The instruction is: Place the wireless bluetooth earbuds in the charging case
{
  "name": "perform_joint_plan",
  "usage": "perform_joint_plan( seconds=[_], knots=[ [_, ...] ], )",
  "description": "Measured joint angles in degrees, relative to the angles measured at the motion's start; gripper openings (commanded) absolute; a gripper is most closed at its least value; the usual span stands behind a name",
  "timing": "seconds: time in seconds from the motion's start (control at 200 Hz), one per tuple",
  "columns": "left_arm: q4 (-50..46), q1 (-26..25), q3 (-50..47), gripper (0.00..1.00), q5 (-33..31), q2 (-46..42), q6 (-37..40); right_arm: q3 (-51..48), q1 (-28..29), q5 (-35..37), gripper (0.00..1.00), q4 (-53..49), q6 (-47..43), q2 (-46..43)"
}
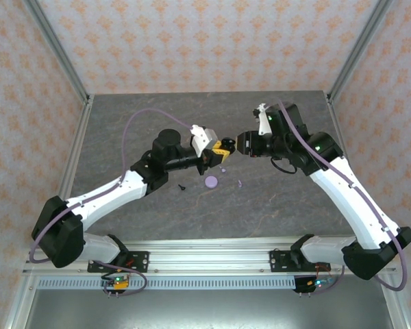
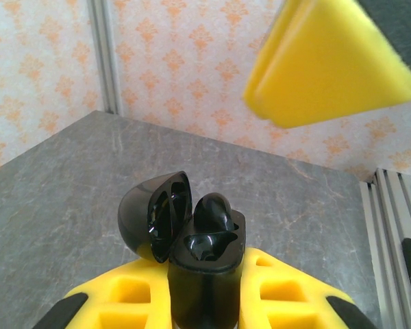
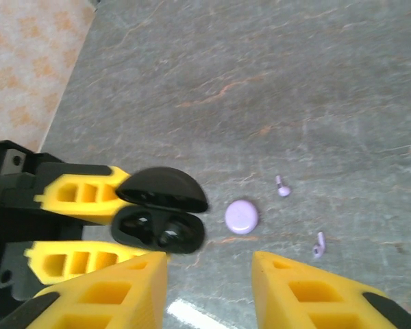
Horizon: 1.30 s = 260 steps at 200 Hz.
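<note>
My left gripper (image 1: 218, 148) (image 2: 205, 305) is shut on the black charging case (image 2: 204, 271) (image 3: 159, 226) and holds it above the table with its lid (image 2: 153, 214) swung open. One black earbud (image 2: 216, 211) sits in the far socket; the near socket (image 2: 207, 248) looks hollow. My right gripper (image 1: 240, 143) (image 3: 209, 291) hovers just beside the case, open, with nothing between its yellow fingers (image 3: 99, 295). Another black earbud (image 1: 182, 186) lies on the table. Two lavender earbuds (image 3: 281, 186) (image 3: 319, 244) lie near a lavender disc (image 3: 241, 216) (image 1: 211, 181).
The grey stone-patterned table (image 1: 137, 130) is walled by patterned panels with metal posts (image 2: 103, 58). One yellow finger of the right gripper (image 2: 329, 65) hangs over the case in the left wrist view. A metal rail (image 1: 212, 250) runs along the near edge.
</note>
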Motion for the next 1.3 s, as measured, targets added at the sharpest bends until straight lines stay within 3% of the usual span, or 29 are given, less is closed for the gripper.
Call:
perform_joint_plan(
  seconds=[0.275,0.47,0.646,0.976,1.301],
  knots=[
    [-5.7,5.8,1.4,0.07,-0.7,-1.8,-3.9,-5.9,-0.5,4.6,0.4,0.4,1.3,0.4],
    [-13.1,8.9,1.3,0.08,-3.8,-7.8,-5.8,-12.2,0.1,-1.4,0.4,6.3,3.1,7.3],
    [-18.8,9.2,-0.2,0.08,-7.1,-15.5,-6.8,-15.3,4.2,-6.8,0.38,13.8,4.9,16.6],
    [-31.6,9.2,-1.0,0.09,-12.9,-25.0,-7.6,-13.3,12.2,-13.3,0.37,25.5,6.3,33.0],
    [-36.7,9.2,-1.1,0.1,-15.5,-30.0,-8.6,-2.1,16.0,-14.4,0.37,26.3,5.0,45.1]
  ],
)
